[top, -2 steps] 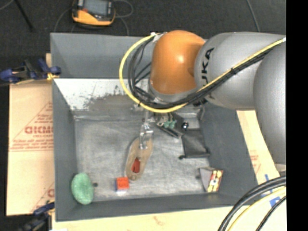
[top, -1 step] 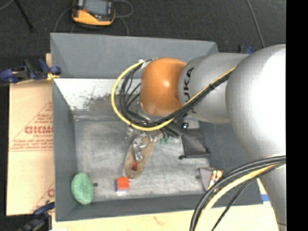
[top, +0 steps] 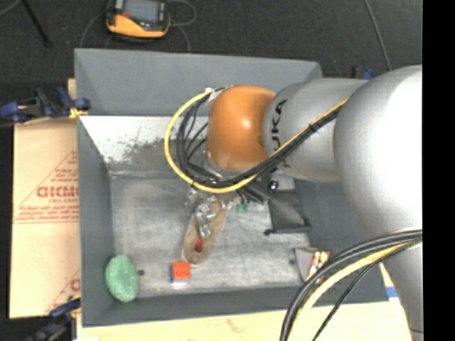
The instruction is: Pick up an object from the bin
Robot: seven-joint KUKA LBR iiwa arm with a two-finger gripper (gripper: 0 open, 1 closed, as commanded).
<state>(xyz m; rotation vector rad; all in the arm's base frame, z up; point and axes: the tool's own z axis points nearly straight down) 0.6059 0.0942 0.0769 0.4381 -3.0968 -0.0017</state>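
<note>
Grey metal closes me in on all sides: the bin [top: 92,212] has sloped walls and a scuffed, pale-scratched floor. My gripper [top: 207,217] hangs low over the middle of that floor, under my rounded orange wrist cover [top: 238,126] and its loops of black and yellow cable [top: 170,137]. How wide the gripper stands I cannot tell, as it is too tangled in glints and shadow.

Its tip meets the upper end of a long tan piece [top: 195,246], slim and rounded, with a small red mark near its lower end. The piece runs from my gripper down toward the near wall, leaning slightly left. Whether I grip it or merely touch it I cannot tell.

Just beside its lower end, to the left, lies a small orange block [top: 180,271]. Farther left, in the near corner, sits a green oval lump [top: 121,278] with a rough, spongy surface. A flat black piece [top: 288,217] lies to my gripper's right.
</note>
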